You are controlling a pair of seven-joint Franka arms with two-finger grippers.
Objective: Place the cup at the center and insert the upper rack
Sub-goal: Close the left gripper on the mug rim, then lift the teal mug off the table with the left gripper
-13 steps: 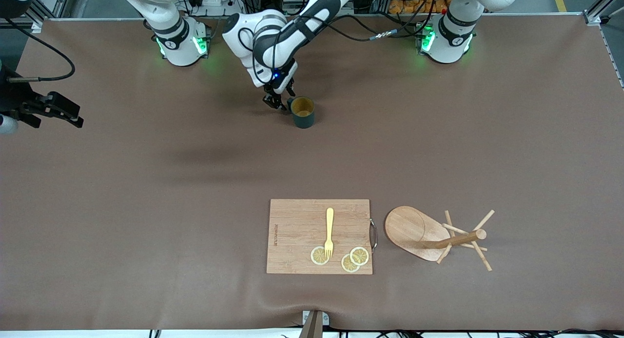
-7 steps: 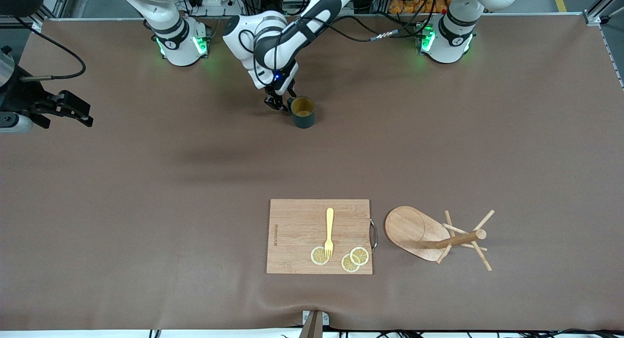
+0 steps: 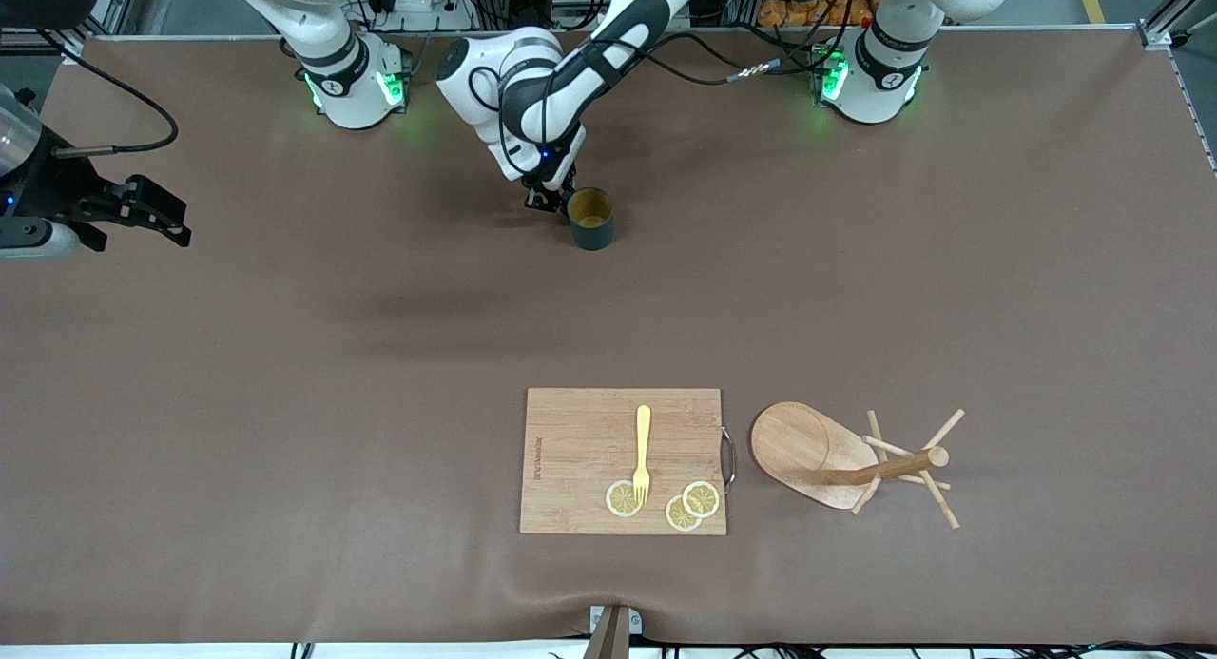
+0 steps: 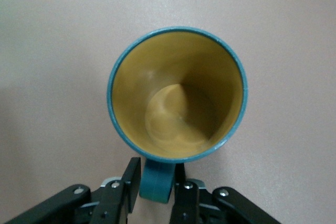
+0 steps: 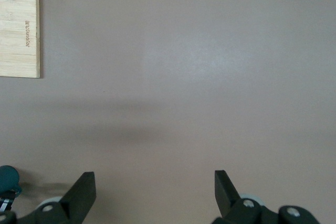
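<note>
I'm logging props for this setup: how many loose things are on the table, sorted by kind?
Cup: 1, its handle between the left pincer fingers
Mug tree: 1, standing upright
Cutting board: 1
Fork: 1, on the board
Lemon slices: 3, on the board
Total: 7

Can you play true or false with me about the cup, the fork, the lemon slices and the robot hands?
1. The cup is standing upright. True.
2. The left gripper is shut on the cup's handle. True.
3. The fork lies inside the cup. False: it lies on the cutting board.
4. The upper rack stands upright. True: it stands beside the cutting board.
5. The right gripper is holding a lemon slice. False: it is open and empty; the lemon slices are on the board.
</note>
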